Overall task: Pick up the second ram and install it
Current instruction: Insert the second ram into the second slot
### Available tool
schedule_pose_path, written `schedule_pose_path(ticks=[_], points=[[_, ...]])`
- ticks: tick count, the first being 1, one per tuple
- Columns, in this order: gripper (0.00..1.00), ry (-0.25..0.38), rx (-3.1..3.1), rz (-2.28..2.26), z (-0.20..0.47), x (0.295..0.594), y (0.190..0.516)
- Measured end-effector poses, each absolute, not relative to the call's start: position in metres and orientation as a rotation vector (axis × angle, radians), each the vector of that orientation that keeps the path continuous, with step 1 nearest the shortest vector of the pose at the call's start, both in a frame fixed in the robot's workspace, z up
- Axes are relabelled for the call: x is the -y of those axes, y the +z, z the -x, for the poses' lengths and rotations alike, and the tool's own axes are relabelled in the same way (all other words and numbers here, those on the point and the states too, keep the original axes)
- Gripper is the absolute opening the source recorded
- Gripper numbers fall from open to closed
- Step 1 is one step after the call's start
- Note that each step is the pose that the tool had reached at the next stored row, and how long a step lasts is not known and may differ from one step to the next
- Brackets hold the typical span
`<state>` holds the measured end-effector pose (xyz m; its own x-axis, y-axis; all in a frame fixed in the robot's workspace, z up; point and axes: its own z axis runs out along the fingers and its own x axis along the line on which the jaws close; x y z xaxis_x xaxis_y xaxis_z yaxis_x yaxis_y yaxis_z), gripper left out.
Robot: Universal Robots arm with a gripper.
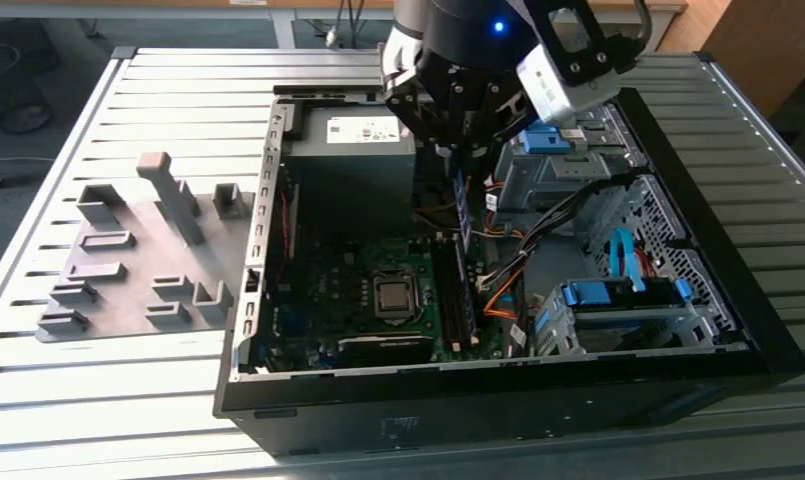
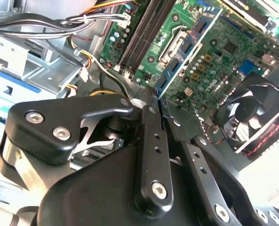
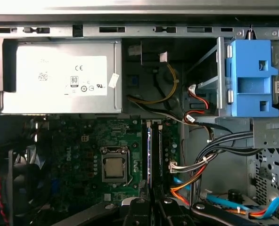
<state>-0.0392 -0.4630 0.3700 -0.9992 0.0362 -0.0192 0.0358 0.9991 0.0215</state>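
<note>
The second ram [image 1: 464, 205] is a long thin blue-green stick hanging on end inside the open computer case [image 1: 722, 250]. My gripper [image 1: 458, 160] is shut on its upper end. The stick's lower end hangs just above the long black memory slots [image 1: 458, 300] beside the processor socket [image 1: 393, 295]. In the second wrist view the second ram [image 2: 186, 52] runs from my black gripper [image 2: 153, 96] down toward the green board. In the first wrist view I see the second ram [image 3: 149, 150] edge-on, lined up along the slots [image 3: 159, 150], with my gripper [image 3: 151, 202] around it.
A grey power supply [image 1: 355, 135] sits at the case's far end. Orange, black and blue cables [image 1: 509, 270] and blue drive brackets [image 1: 616, 295] crowd the exterior view's right of the slots. A case fan [image 2: 252, 113] borders the board. Grey holder blocks [image 1: 135, 260] stand outside the case.
</note>
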Motion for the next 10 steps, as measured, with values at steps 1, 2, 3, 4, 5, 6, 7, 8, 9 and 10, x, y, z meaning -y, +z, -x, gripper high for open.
schedule_pose_path(ticks=[1,2,3,4,5,6,7,8,9,10], points=[[0.14,0.033,-3.121,-0.056,0.0389,0.4630,0.3681],[0.14,0.033,-3.121,-0.056,0.0387,0.4630,0.3664],[0.14,0.033,-3.121,-0.057,0.0386,0.4630,0.3646],[0.14,0.033,-3.121,-0.056,0.0385,0.4630,0.3634],[0.14,0.033,-3.121,-0.056,0.0385,0.4630,0.3630],[0.14,0.033,-3.121,-0.056,0.0385,0.4630,0.3629],[0.14,0.033,-3.121,-0.056,0.0384,0.4630,0.3624],[0.14,0.033,-3.121,-0.056,0.0385,0.4630,0.3603],[0.14,0.033,-3.121,-0.056,0.0384,0.4630,0.3601],[0.14,0.033,-3.121,-0.056,0.0385,0.4630,0.3600]])
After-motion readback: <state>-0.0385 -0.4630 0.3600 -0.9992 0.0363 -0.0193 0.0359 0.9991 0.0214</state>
